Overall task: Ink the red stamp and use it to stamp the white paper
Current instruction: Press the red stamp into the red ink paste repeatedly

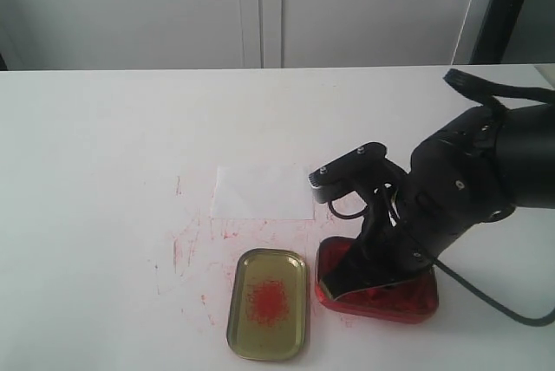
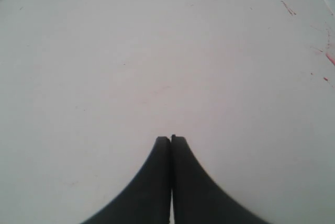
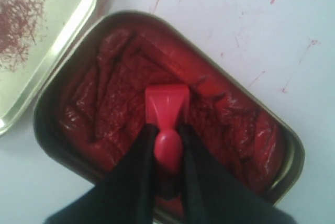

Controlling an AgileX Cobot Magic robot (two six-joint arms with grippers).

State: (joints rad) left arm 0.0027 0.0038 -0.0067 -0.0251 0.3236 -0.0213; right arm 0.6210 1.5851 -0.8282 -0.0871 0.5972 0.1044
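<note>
The red stamp [image 3: 167,108] stands with its square base down in the red ink of the oblong tin [image 3: 104,103]. My right gripper [image 3: 168,130] is shut on the stamp's rounded handle. In the exterior view that gripper [image 1: 340,277] reaches down into the ink tin [image 1: 416,298], and the stamp itself is hidden behind the fingers. The white paper [image 1: 263,192] lies flat on the table just beyond the tin and lid. My left gripper [image 2: 171,139] is shut on nothing, over bare white table; it does not show in the exterior view.
The yellowish tin lid [image 1: 268,303] with a red smudge lies beside the ink tin on its left, also seen in the right wrist view as the lid [image 3: 63,35]. Red ink smears [image 1: 186,245] mark the white table [image 1: 104,146] around the paper. A black cable [image 1: 486,297] trails from the right arm.
</note>
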